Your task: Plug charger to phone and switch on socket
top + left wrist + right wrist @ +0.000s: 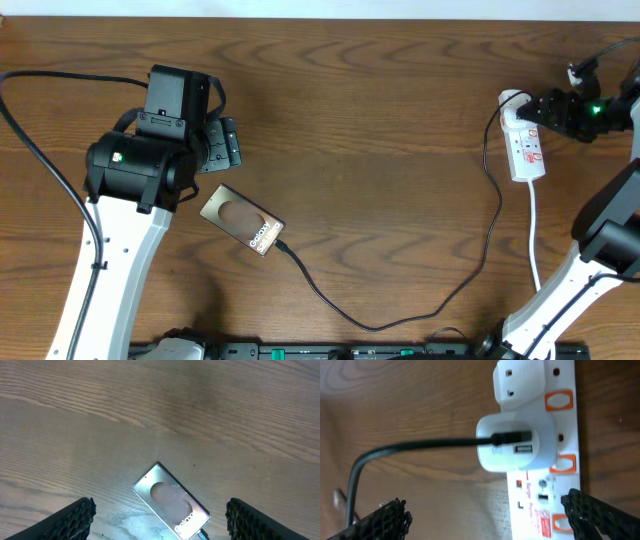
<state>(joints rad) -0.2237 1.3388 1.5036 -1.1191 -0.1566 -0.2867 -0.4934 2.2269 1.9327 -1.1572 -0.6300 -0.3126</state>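
Charger (375,327) at phone (241,219) and socket (527,150).

Dark brown wood-grain table (380,140) under even light, pale wall strip (300,8) along its far edge

The bronze-brown phone (242,220) has white lettering; the charger (420,446) cable is black. The white socket (526,150) has orange-red markings. The worktop (380,120) is brown wood-grain.
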